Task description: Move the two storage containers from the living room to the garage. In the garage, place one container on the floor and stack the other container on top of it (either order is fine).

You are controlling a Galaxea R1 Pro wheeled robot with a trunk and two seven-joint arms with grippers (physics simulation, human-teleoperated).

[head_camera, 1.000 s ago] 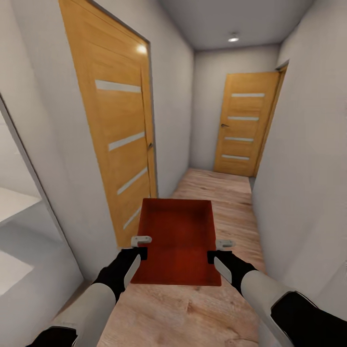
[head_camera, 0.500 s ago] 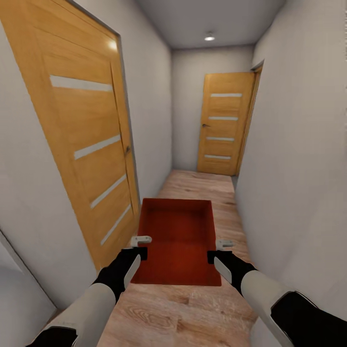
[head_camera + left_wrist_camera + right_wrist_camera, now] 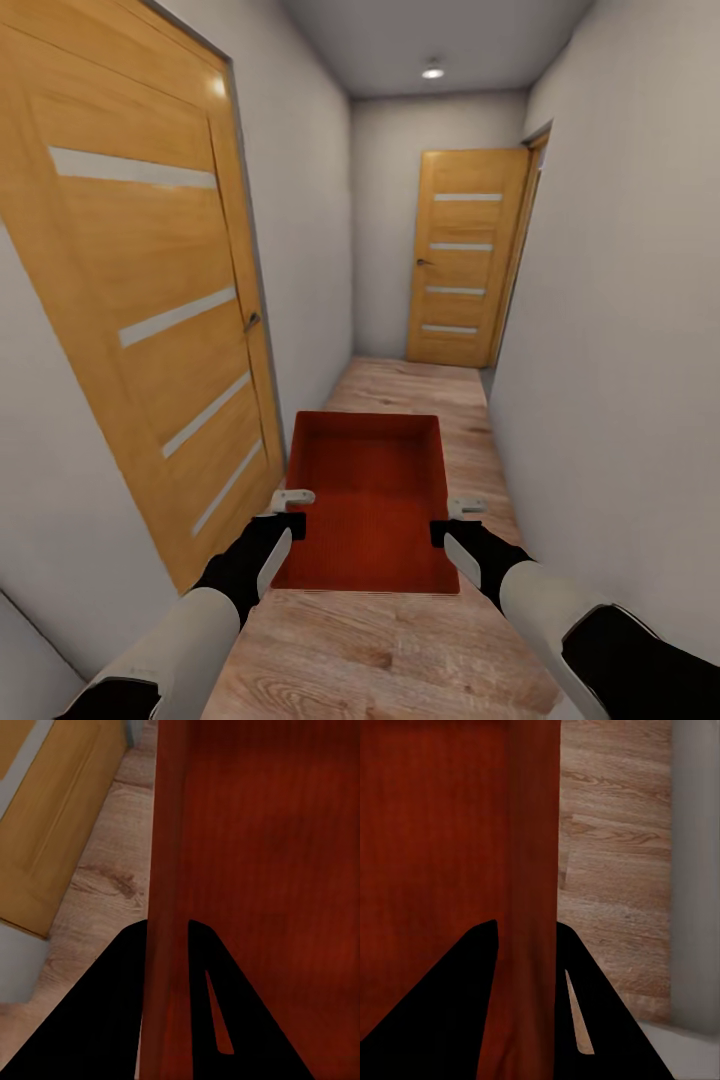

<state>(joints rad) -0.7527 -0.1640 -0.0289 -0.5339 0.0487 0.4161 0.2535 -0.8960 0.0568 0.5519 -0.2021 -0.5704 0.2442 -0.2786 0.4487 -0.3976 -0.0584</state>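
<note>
The robot is rolling down a narrow hall with white walls (image 3: 620, 300), a plank floor (image 3: 400, 650) and two honey-wood doors: a near door (image 3: 150, 300) on the left and a far door (image 3: 465, 260) at the end. This is likely the stretch between the living room and the garage, so the carrying step is only partly done.

The bin (image 3: 370, 500) is hanging in front of the trunk, above the planks, open side up and level, held between the two arms. Gripping it by opposite long walls is probably what keeps it from tipping while the base is moving.

The left gripper (image 3: 291, 508) is pinching the bin's left wall: in the left wrist view its fingers (image 3: 112, 1020) are sitting one outside and one inside that wall. The right gripper (image 3: 458, 518) is doing the same on the right wall, its fingers (image 3: 607, 1020) straddling it in the right wrist view.

Against the earlier pictures, the whole view has been shifting: the near door is now filling more of the left side and the white opening at lower left is almost gone. The camera has moved forward; the bin and grippers are sitting at the same place in the picture.
</note>
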